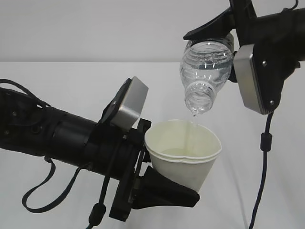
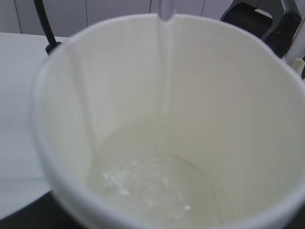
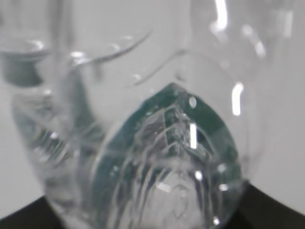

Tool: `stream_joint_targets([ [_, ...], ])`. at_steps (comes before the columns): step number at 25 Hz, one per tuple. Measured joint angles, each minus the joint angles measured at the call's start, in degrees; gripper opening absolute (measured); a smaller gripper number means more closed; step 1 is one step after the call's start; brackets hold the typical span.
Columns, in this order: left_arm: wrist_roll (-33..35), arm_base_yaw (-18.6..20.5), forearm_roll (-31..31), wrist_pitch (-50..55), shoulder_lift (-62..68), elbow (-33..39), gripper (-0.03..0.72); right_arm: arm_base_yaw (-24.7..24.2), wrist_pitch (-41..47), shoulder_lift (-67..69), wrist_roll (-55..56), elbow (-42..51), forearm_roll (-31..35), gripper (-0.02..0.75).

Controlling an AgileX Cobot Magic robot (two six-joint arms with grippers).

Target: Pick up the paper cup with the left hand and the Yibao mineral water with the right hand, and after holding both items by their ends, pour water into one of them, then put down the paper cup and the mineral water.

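Observation:
The white paper cup [image 1: 183,155] is held in the air by my left gripper [image 1: 157,183], which is shut on its lower part. The cup's rim is dented. In the left wrist view the cup [image 2: 228,95] fills the frame, with a little water in the bottom and a thin stream falling in. My right gripper [image 1: 228,33] is shut on the clear mineral water bottle [image 1: 206,71]. The bottle is tipped mouth-down just above the cup's rim and water drips from its mouth. The bottle [image 3: 162,157] fills the right wrist view, a dark greenish tint showing through.
The white table [image 1: 57,81] lies below both arms. Black cables [image 1: 264,157] hang from the left arm [image 1: 47,191] and from the right arm. A dark object [image 2: 257,21] stands behind the cup in the left wrist view.

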Motion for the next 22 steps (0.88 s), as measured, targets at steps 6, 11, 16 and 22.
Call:
stream_joint_targets([
  [6, 0.0, 0.0, 0.0, 0.0, 0.0, 0.0, 0.437, 0.0, -0.6, 0.0, 0.0, 0.0, 0.0, 0.416],
  [11, 0.0, 0.0, 0.1, 0.0, 0.0, 0.0, 0.436, 0.0, -1.2, 0.0, 0.0, 0.0, 0.0, 0.416],
  [16, 0.0, 0.0, 0.1, 0.0, 0.0, 0.0, 0.436, 0.0, -1.3, 0.0, 0.0, 0.0, 0.0, 0.416],
  [22, 0.0, 0.0, 0.1, 0.0, 0.0, 0.0, 0.436, 0.0, -1.5, 0.0, 0.0, 0.0, 0.0, 0.416],
])
